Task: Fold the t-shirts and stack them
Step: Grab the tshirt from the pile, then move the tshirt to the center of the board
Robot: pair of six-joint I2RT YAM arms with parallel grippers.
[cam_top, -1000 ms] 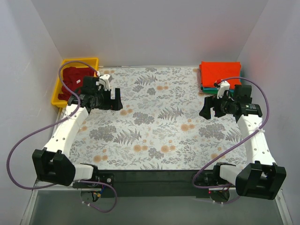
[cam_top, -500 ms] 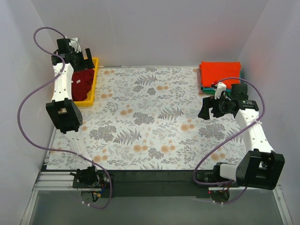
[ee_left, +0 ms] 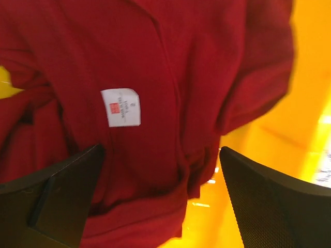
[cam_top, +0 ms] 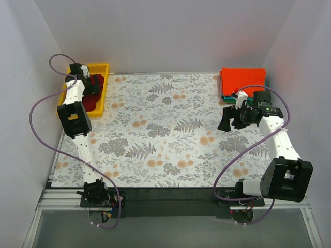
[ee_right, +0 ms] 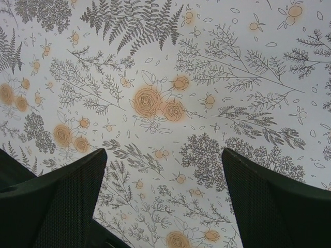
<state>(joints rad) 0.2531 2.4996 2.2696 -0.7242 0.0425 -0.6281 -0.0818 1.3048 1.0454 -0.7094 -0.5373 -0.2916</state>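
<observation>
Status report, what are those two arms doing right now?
Left end effector open over crimson t-shirt in yellow tray. Right end effector open, empty, above floral cloth. Orange-red t-shirt folded, far right. Nothing blocking.

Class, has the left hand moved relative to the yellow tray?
Yes: from the right side of the tray, the left hand now sits inside it, above the red shirt.

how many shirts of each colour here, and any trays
dark crimson t-shirt: 1, in the tray
orange-red t-shirt: 1, folded, on top of the stack
teal t-shirt: 1, only an edge shows beneath the orange-red one
yellow tray: 1
total: 4
</observation>
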